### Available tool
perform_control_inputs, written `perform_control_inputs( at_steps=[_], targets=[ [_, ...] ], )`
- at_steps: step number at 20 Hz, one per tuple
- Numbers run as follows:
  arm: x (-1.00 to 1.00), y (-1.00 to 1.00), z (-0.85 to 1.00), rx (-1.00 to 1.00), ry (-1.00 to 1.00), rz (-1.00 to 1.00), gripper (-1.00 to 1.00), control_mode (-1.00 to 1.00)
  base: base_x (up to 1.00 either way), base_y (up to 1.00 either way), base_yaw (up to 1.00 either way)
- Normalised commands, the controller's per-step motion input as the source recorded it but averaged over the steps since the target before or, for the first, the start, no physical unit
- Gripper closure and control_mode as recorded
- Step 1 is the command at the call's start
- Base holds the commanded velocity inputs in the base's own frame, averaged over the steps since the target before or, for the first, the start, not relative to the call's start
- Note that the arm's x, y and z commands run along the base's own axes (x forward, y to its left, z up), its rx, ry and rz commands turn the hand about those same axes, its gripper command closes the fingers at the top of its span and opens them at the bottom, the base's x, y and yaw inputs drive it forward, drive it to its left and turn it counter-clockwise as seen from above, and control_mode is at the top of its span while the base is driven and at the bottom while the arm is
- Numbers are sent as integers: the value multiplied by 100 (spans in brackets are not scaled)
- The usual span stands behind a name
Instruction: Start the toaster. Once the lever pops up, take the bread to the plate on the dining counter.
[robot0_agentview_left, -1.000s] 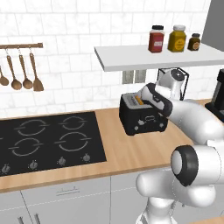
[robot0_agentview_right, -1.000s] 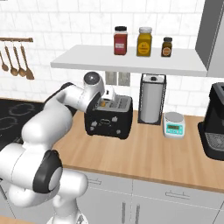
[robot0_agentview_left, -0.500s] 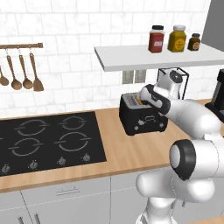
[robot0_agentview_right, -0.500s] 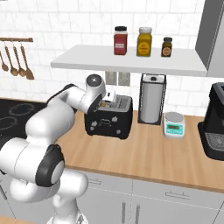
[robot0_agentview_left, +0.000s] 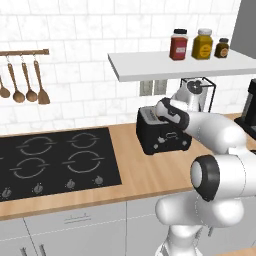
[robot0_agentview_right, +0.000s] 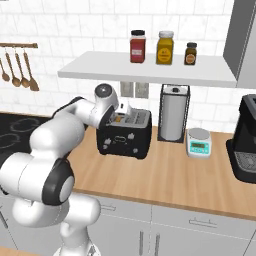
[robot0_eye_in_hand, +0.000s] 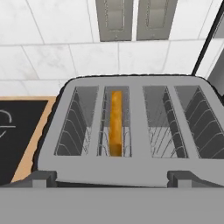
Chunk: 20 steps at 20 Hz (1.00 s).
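Hand view: the square tan bread slice (robot0_eye_in_hand: 116, 122) is seen edge-up in the second slot from the left of the black toaster with silver slotted top (robot0_eye_in_hand: 131, 131), its long edge running front to back. The two-finger gripper (robot0_agentview_right: 123, 108) hangs just above — jaws spread wide, nothing held. A careless descent could jam a finger into a slot rather than press the lever — which is not made out.

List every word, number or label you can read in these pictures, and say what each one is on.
None can be read.
Jars on the shelf: labels are plain colour patches, no letters legible.
Kitchen scale: its display is too small to read.
Toaster front panel: small marks, too blurred to read.
Stove knobs: no readable markings.
Coffee machine panel: too blurred to read.
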Motion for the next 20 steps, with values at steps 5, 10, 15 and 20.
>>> perform_control_inputs(
  at_steps=[5,10,15,20],
  targets=[
    [0,4,0,-2,0,0,-100,-100,0,0,0],
    [0,0,0,0,0,0,-100,-100,0,0,0],
    [0,0,0,0,0,0,-100,-100,0,0,0],
    [0,0,0,0,0,0,-100,-100,0,0,0]
  ],
)
